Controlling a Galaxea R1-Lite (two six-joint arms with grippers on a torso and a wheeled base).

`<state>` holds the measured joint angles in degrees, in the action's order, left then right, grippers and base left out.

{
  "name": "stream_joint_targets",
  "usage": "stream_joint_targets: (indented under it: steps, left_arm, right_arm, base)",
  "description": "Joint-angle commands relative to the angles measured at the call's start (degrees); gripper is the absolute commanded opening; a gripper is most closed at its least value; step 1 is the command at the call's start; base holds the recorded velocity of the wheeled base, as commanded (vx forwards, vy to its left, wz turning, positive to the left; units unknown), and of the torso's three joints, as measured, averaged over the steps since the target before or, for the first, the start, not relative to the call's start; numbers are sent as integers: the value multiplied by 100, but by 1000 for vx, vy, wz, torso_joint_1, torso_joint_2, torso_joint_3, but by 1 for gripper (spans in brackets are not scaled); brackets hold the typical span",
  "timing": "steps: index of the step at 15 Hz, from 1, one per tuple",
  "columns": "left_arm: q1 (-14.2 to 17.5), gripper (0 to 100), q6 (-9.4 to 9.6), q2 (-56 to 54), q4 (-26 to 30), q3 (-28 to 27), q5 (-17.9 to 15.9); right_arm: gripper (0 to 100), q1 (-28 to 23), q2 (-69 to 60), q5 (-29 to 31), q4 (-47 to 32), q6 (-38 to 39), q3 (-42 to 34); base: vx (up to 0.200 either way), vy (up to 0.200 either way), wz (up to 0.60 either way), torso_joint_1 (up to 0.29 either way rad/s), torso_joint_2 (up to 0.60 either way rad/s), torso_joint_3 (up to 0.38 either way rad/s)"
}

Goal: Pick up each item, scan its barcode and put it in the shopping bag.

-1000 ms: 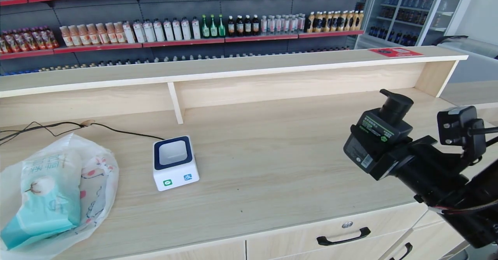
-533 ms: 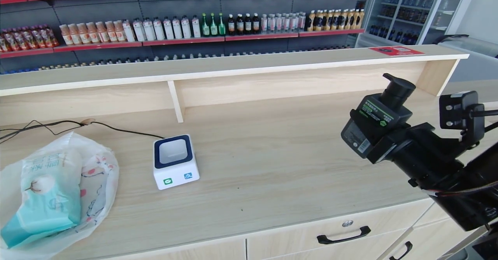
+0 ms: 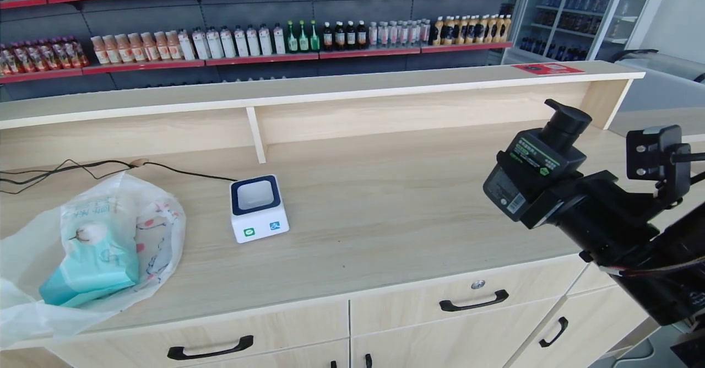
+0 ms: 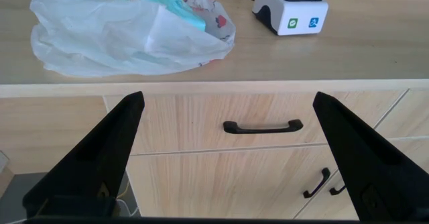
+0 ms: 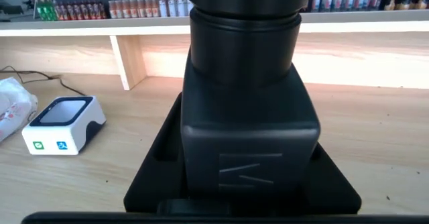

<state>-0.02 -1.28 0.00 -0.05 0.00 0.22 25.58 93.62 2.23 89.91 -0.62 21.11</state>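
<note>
Head view:
- Right gripper [image 3: 556, 205]: far right, above the counter's [image 3: 385, 214] right end. It is clamped on a black pump bottle [image 3: 537, 167]. The finger faces are hidden by the bottle.
- Bottle: tilted, pump head up and away. A barcode label shows on its left side. Its base sticks out past the gripper.
- Scanner [image 3: 259, 208]: white cube, mid-left on the counter, window up. Its cable [image 3: 182, 172] runs off left.
- Bag [image 3: 22, 247]: near left on the counter, cut off by the edge. A teal pack [image 3: 91, 258] lies inside, partly veiled.

Left wrist view:
- Left gripper [image 4: 228, 100]: fingers spread wide and holding nothing, level with the drawer [image 4: 201, 123] fronts below the counter edge.
- Bag and scanner: lie beyond on the counter. The scanner's top is cut off.

Right wrist view:
- Bottle: seen from behind, its pump top cut off.
- Scanner: far left.
- Bag: only its rim shows at the edge.
</note>
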Motion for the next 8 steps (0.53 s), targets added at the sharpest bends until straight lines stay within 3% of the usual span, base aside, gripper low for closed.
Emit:
stream_joint_targets:
  steps: [1,8]
  left_arm:
    - [-6,100,-4,0,-4,0,4]
    - [-6,100,-13,0,-21,0,4]
  right_arm:
    - [0,26,-2,-3,9,1,33]
    - [0,35,7,-3,9,18,68]
  base:
    - [0,200,0,2,2,2]
    - [0,200,0,4,2,2]
